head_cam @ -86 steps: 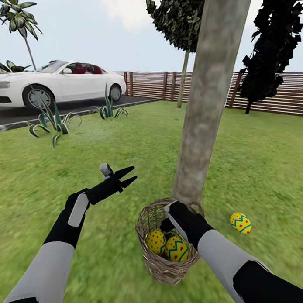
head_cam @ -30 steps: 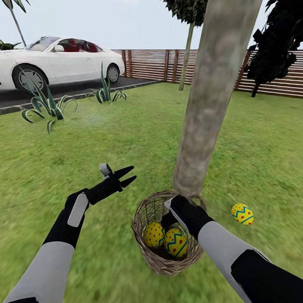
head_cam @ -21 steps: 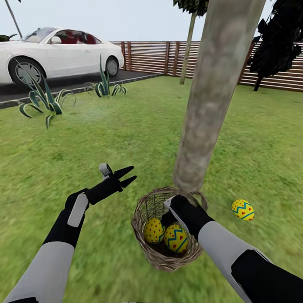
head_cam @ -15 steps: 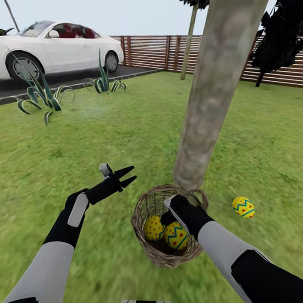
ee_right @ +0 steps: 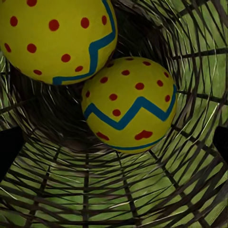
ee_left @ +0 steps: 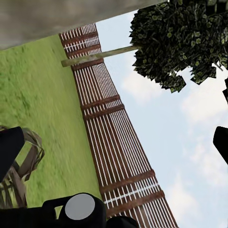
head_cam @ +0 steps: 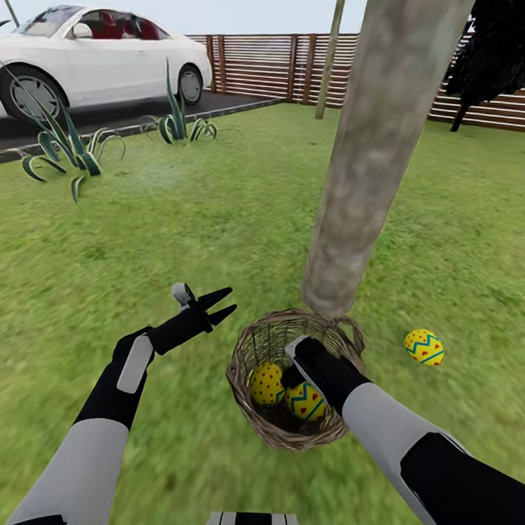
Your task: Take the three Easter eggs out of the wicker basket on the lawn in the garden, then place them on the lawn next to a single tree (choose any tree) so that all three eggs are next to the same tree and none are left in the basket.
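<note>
You have nothing to read here: no text, label, brand, number or sign shows in any of your views. The white car (head_cam: 95,56) at your 11 o'clock carries no legible plate or badge.

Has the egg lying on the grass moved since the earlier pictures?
No. The egg keeps its spot on the lawn beside the base of the tree; the whole view shifted, so the camera moved.

We've got yellow eggs (ee_right: 128,102) with blue zigzags and red dots, a brown woven basket (head_cam: 247,368), green grass (head_cam: 181,214), and a mottled grey-brown trunk (head_cam: 372,145).
</note>
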Motion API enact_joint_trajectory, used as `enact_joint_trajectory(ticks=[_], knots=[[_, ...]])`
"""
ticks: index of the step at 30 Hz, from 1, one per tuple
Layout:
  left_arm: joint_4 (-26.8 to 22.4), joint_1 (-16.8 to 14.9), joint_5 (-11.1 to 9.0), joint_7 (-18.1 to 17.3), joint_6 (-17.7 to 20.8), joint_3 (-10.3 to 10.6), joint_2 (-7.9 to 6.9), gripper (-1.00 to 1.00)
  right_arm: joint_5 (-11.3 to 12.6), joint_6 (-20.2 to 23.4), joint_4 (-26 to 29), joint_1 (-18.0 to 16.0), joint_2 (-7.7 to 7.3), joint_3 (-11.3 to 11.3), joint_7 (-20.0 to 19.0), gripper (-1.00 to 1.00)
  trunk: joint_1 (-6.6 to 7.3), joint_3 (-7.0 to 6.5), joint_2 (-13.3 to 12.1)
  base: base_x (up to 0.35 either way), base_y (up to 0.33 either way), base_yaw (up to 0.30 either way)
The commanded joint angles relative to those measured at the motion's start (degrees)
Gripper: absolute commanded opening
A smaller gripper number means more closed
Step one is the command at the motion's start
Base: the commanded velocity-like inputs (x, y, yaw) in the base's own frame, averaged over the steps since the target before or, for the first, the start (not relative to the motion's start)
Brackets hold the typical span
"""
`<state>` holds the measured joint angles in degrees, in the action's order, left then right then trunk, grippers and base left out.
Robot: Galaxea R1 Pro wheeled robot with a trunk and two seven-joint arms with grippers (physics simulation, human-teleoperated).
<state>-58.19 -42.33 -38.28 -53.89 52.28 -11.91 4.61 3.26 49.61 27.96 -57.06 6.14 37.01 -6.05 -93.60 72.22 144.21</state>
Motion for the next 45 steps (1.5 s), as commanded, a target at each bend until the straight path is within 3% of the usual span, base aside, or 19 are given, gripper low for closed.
enact_joint_trajectory(ticks=[1,6,7,11,18,23,27,45], knots=[[0.0,0.0,0.0,-0.2,0.3,-0.1,0.05,1.00,0.2,0.2,0.1,-0.1,-0.06,0.3,0.1,1.00,-0.01,0.27,0.0,0.000,0.000,0.000],[0.0,0.0,0.0,-0.2,0.3,-0.1,0.05,1.00,-0.6,-0.5,0.1,-0.1,-0.04,0.3,0.1,1.00,-0.14,1.38,0.1,0.000,0.000,0.000],[0.0,0.0,0.0,-0.2,0.3,-0.1,0.05,1.00,-2.5,-1.8,0.1,-0.1,0.06,0.3,0.2,1.00,-0.16,1.60,0.1,0.000,0.000,0.000],[0.0,0.0,0.0,-0.2,0.3,-0.1,0.05,1.00,-4.4,-2.6,0.1,-0.1,0.22,0.3,0.2,1.00,-0.27,2.49,0.2,0.000,0.000,0.000],[0.0,0.0,0.0,-0.2,0.3,-0.1,0.05,1.00,-5.0,-3.7,0.1,-0.1,0.28,0.3,0.4,1.00,-0.45,4.04,0.3,0.000,0.000,0.000],[0.0,0.0,0.0,-0.2,0.3,-0.1,0.05,1.00,-5.7,-4.0,0.1,-0.1,0.21,0.3,1.4,1.00,-0.58,5.15,0.3,0.000,0.000,0.000],[0.0,0.0,0.0,-0.2,0.3,-0.1,0.05,1.00,-8.1,-4.1,0.1,-0.1,0.35,0.3,4.4,1.00,-0.68,6.03,0.4,0.000,0.000,0.000],[0.0,0.0,0.0,-0.2,0.3,-0.1,0.05,1.00,-8.4,-5.9,0.1,-0.1,0.34,0.1,8.9,1.00,-1.14,10.02,0.6,0.000,0.000,0.000]])
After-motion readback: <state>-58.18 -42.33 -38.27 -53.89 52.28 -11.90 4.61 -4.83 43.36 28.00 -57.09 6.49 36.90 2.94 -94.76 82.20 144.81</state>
